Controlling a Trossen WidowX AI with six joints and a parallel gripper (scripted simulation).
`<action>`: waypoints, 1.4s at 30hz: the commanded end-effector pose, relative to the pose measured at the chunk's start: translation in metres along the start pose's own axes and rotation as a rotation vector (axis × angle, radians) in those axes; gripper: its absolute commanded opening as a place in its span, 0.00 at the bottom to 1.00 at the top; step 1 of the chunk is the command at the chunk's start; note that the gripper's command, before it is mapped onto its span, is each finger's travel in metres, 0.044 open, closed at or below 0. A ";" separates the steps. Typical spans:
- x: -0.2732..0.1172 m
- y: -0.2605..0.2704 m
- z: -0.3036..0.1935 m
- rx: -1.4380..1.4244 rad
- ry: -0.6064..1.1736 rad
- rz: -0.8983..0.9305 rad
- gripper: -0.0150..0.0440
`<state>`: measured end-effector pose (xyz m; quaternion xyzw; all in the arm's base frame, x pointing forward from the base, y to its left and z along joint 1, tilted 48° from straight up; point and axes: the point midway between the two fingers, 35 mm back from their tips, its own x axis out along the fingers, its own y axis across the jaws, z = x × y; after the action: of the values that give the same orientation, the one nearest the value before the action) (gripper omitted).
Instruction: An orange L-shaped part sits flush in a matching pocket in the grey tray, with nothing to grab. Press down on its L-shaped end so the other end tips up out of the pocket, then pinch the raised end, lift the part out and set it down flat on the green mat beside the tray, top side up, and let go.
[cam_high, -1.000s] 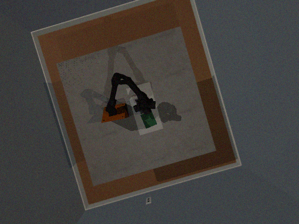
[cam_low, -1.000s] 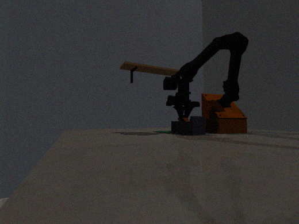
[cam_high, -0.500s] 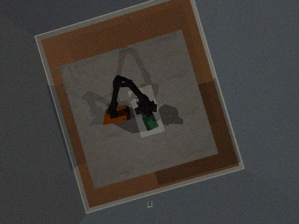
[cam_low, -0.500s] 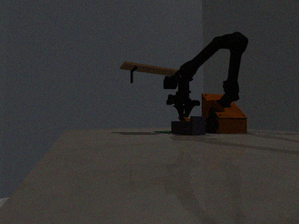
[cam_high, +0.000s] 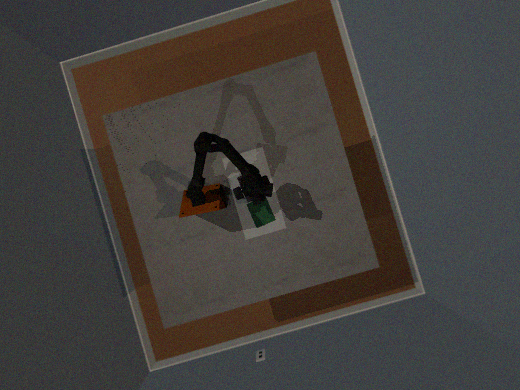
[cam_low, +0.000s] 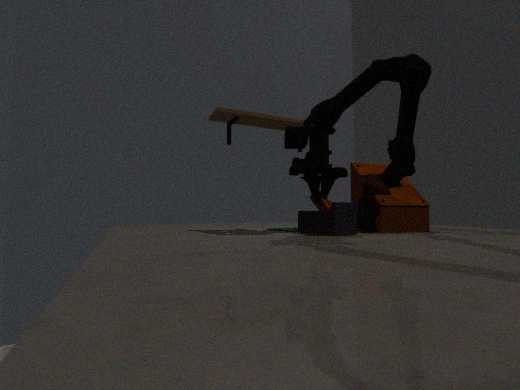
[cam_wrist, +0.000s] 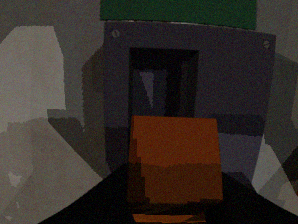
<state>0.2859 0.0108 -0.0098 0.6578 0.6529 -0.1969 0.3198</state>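
The orange part (cam_low: 320, 203) (cam_wrist: 175, 145) is tilted, with one end raised above the grey tray (cam_low: 315, 223) (cam_wrist: 232, 75). My gripper (cam_low: 321, 198) (cam_wrist: 168, 174) points down over the tray and is shut on the raised end, one dark finger on each side in the wrist view. The tray wall hides the part's lower end in the exterior view, and I cannot tell whether it touches the pocket. The wrist view shows the uncovered stretch of the pocket dark and hollow. The green mat (cam_high: 261, 213) (cam_low: 281, 229) (cam_wrist: 177, 10) lies flat just beyond the tray.
The arm's orange base (cam_high: 188, 207) (cam_low: 404, 218) stands close to the tray. A pale rectangle (cam_high: 265, 231) shows around the mat on the grey table top (cam_high: 225, 280). A wooden shelf (cam_low: 260, 119) with a dark bracket shows at wrist height in the exterior view. The scene is dim.
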 end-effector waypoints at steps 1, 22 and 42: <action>-0.009 0.002 -0.002 -0.008 -0.003 0.004 0.25; -0.042 0.002 -0.002 -0.007 -0.003 0.004 0.25; -0.060 0.002 0.000 -0.007 -0.004 0.003 0.25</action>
<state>0.2817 -0.0305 0.0303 0.6601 0.6521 -0.1953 0.3178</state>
